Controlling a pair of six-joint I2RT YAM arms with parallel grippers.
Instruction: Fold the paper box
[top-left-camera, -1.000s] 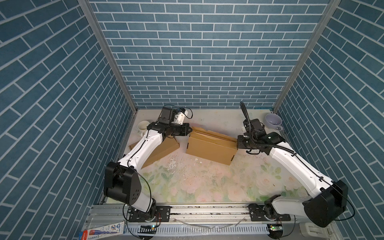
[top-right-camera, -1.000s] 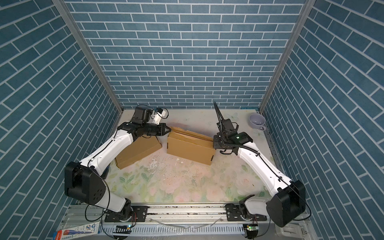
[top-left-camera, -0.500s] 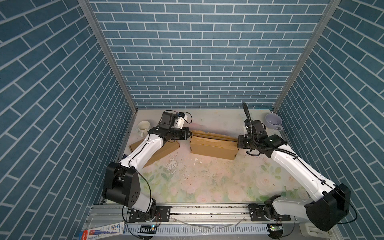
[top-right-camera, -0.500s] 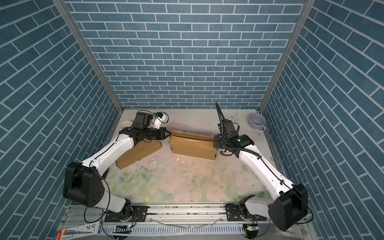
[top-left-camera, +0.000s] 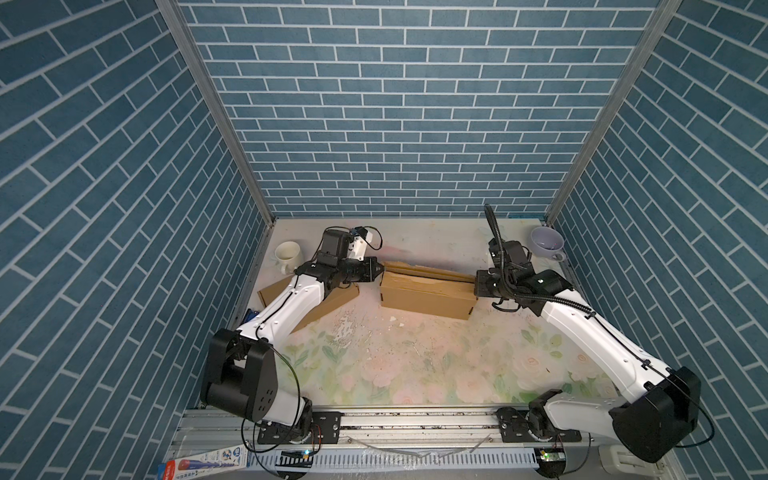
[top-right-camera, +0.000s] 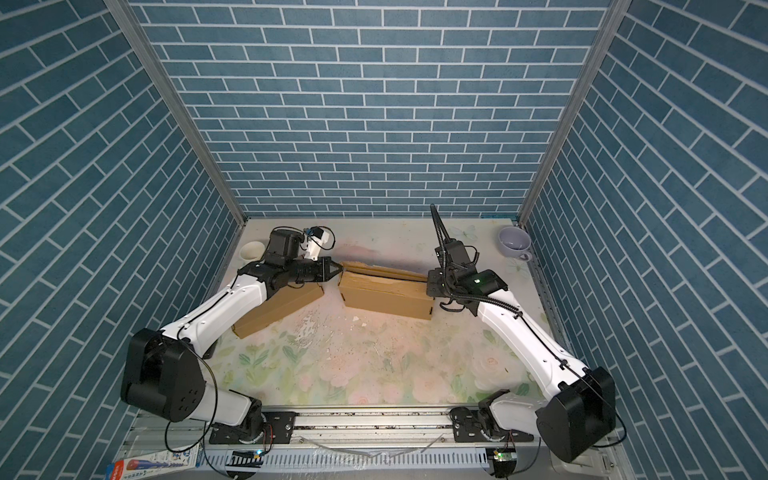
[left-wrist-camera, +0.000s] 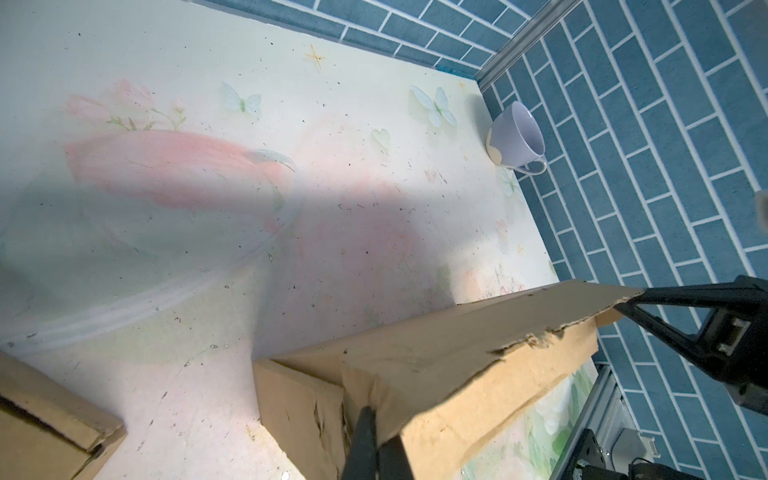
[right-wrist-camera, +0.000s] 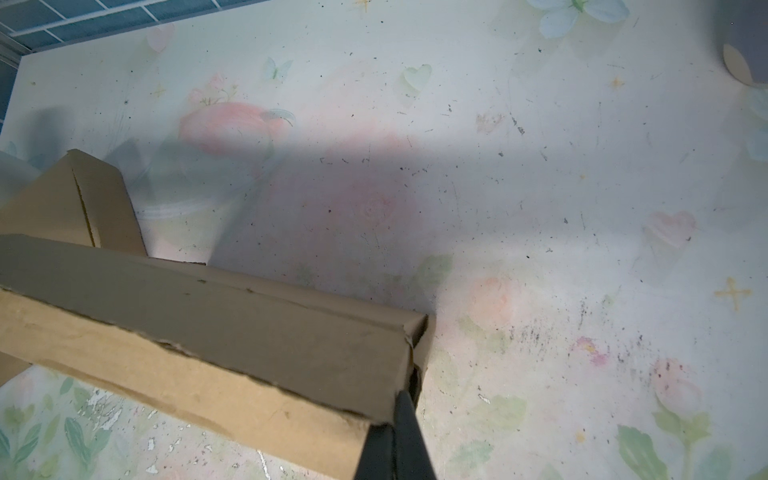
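Observation:
The brown paper box (top-left-camera: 428, 291) (top-right-camera: 386, 296) lies lengthwise across the back middle of the table in both top views, its top flaps ragged. My left gripper (top-left-camera: 379, 270) (top-right-camera: 338, 270) is shut, its tips pressed against the box's left end. In the left wrist view the tips (left-wrist-camera: 369, 415) sit in a crumpled crease of the box (left-wrist-camera: 436, 365). My right gripper (top-left-camera: 477, 286) (top-right-camera: 430, 286) is shut against the right end. In the right wrist view its tips (right-wrist-camera: 403, 397) touch the end corner of the box (right-wrist-camera: 208, 332). Nothing shows between either pair of fingers.
A second cardboard box (top-left-camera: 309, 305) (top-right-camera: 274, 309) lies under my left arm by the left wall. A white mug (top-left-camera: 287, 255) stands at the back left. A lilac cup (top-left-camera: 547, 242) (left-wrist-camera: 517, 137) sits in the back right corner. White flakes dot the floral mat (top-left-camera: 395, 365).
The box has tipped back and lies lower, showing less of its front face. My left gripper has dropped to the box's left end. The right gripper has hardly moved.

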